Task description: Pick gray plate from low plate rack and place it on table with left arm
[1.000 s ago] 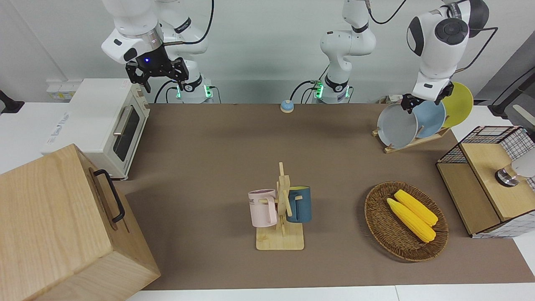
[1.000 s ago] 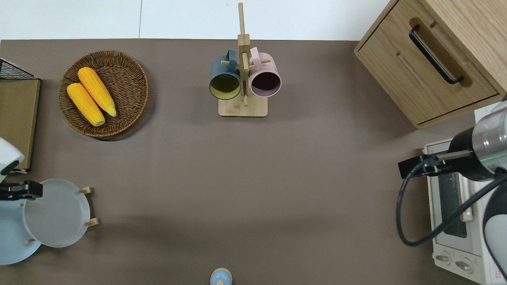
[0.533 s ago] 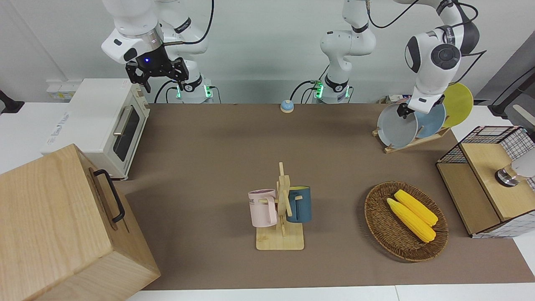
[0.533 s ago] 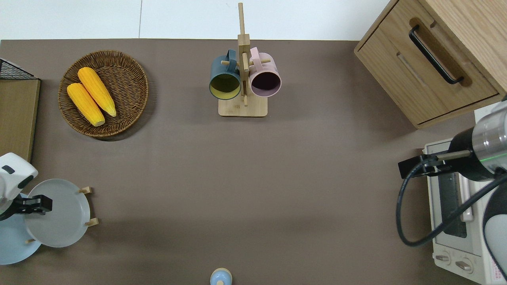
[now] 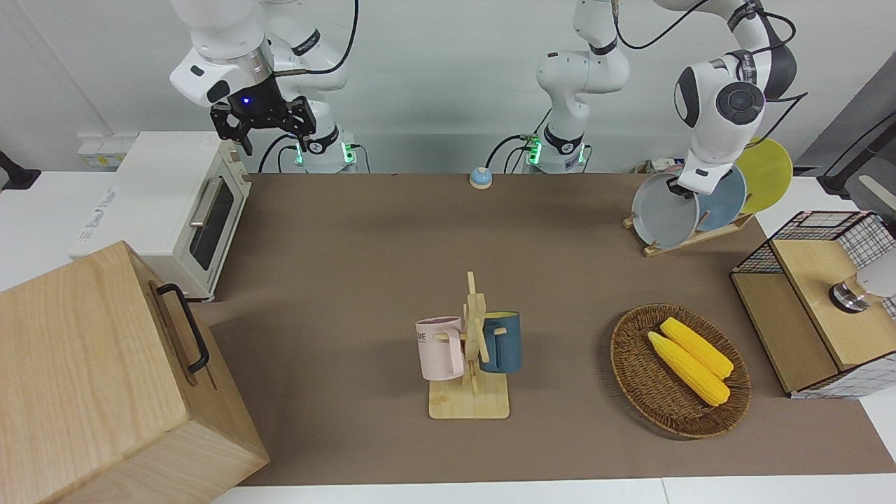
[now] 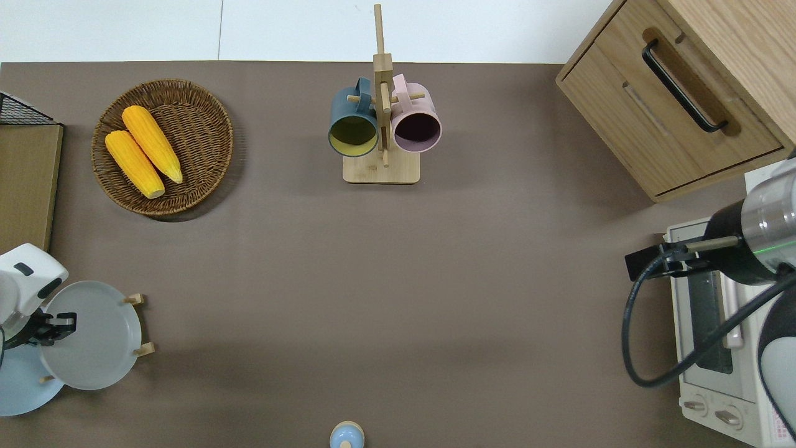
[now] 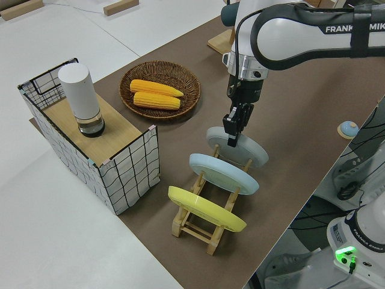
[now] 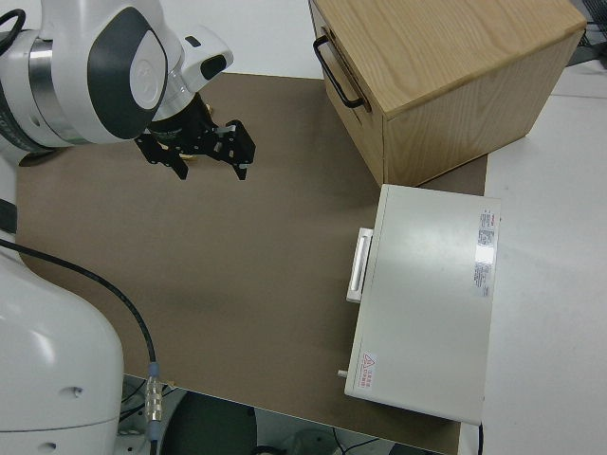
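The gray plate leans in the slot of the low plate rack that lies toward the middle of the table, at the left arm's end. My left gripper is open and sits down at the plate's upper rim, one finger on each side of it. The overhead view shows the gripper at the edge of the plate, and the left side view shows the gripper on the plate. My right gripper is open, empty and parked.
A light blue plate and a yellow plate lean in the same rack. A wicker basket with corn, a wire-sided box, a mug stand, a toaster oven, a wooden cabinet and a small bell stand around the table.
My left gripper has come down and moved onto the gray plate's upper rim. The plate has stayed in the rack. The right arm has not moved.
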You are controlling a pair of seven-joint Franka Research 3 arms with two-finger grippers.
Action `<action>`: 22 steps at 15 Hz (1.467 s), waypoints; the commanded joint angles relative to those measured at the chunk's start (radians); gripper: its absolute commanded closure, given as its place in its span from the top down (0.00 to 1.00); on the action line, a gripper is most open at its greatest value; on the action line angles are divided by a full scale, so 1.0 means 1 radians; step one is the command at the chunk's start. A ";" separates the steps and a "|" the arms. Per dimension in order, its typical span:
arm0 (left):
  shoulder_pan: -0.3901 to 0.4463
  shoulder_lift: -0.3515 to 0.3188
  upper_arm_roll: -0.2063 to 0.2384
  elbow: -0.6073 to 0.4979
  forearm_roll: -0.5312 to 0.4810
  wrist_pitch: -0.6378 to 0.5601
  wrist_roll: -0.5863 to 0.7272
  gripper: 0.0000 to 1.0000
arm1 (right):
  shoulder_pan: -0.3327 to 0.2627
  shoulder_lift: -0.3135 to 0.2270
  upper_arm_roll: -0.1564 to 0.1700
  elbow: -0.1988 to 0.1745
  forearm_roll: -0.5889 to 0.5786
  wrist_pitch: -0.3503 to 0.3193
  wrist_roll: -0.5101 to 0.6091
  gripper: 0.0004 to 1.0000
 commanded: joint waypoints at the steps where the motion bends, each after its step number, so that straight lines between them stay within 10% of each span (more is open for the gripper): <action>1: -0.013 -0.018 0.008 0.028 0.002 -0.006 0.000 0.00 | -0.013 -0.005 0.007 0.006 0.004 -0.015 -0.003 0.99; 11: -0.030 -0.027 -0.056 0.229 -0.007 -0.233 0.003 0.00 | -0.015 -0.005 0.007 0.006 0.004 -0.015 -0.003 0.99; 22: -0.033 -0.067 -0.116 0.016 -0.498 -0.063 -0.006 0.00 | -0.015 -0.005 0.007 0.006 0.004 -0.015 -0.003 0.99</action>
